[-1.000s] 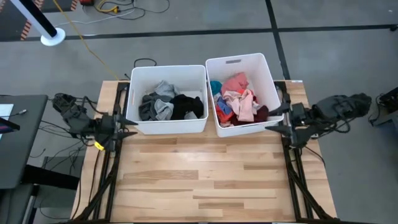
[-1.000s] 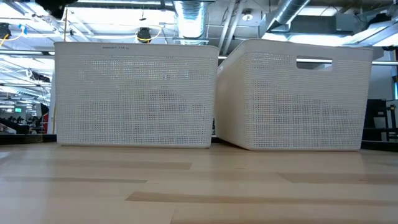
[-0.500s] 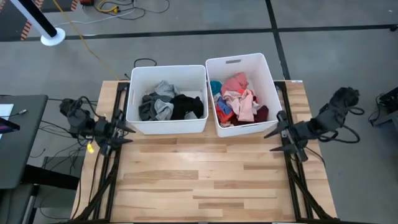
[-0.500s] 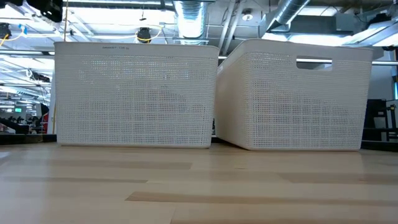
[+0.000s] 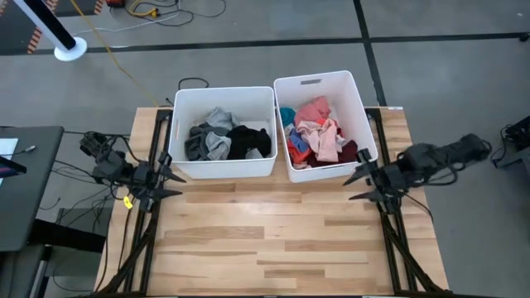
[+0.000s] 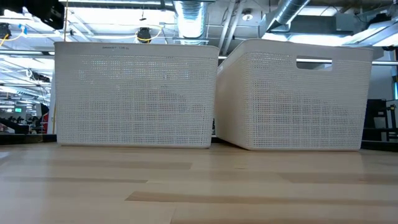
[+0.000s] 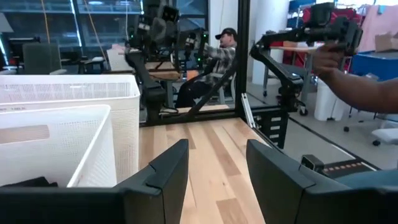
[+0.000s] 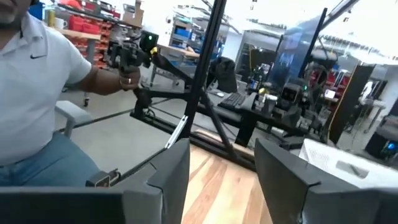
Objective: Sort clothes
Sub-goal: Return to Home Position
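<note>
Right arm point(image 5: 418, 159) nearer right bin point(image 5: 331, 172)

Black left tool point(image 5: 171, 184), yellow tag point(image 5: 128, 199) at wrist, black right tool point(image 5: 354, 189), looped cables point(image 5: 98, 146)

You have no readable words or numbers here. The bin point(image 6: 135, 93) nearer the left gripper point(image 5: 174, 177) carries a short line of lettering on its rim (too small to make out); beyond the right gripper point(image 8: 222, 155), a person's white shirt point(image 8: 37, 81) bears a small swoosh-shaped mark.
</note>
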You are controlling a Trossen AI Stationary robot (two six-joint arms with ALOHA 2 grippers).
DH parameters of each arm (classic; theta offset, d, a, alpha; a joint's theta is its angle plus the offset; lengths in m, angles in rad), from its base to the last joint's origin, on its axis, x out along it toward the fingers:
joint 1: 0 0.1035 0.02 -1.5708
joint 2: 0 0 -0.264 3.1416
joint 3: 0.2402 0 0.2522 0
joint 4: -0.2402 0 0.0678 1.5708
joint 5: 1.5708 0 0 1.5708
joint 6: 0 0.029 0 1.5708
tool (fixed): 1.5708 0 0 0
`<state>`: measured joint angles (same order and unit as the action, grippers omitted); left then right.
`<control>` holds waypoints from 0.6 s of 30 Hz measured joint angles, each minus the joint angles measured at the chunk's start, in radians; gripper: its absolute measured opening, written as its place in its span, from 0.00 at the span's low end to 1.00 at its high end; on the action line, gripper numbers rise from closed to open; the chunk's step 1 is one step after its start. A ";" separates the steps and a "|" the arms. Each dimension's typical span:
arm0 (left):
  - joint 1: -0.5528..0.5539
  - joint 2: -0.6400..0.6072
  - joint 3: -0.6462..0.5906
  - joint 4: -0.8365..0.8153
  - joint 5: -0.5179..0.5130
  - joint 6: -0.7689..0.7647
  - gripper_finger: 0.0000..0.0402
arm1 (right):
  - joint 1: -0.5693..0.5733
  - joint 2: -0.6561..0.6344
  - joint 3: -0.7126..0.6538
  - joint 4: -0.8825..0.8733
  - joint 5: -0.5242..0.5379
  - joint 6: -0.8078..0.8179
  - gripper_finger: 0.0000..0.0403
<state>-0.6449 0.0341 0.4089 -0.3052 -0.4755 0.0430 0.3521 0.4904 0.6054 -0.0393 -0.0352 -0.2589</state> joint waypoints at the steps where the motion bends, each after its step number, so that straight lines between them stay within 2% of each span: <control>1: 0.000 0.000 -0.006 0.012 0.000 0.002 0.39 | -0.048 0.004 -0.013 0.011 -0.051 0.013 0.48; 7: 0.000 0.000 -0.021 0.031 0.007 0.005 0.39 | -0.347 0.082 -0.088 0.171 -0.414 0.096 0.47; 10: 0.000 0.000 -0.021 0.031 0.009 -0.010 0.39 | -0.457 0.151 -0.118 0.245 -0.543 0.142 0.47; 13: 0.000 0.000 -0.021 0.025 0.026 -0.015 0.39 | -0.520 0.224 -0.143 0.298 -0.624 0.158 0.47; 18: 0.000 0.000 -0.021 0.015 0.027 -0.001 0.39 | -0.554 0.331 -0.146 0.354 -0.725 0.150 0.46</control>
<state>-0.6449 0.0345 0.3882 -0.2899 -0.4488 0.0420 -0.2023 0.8209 0.4591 0.3144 -0.7604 -0.1091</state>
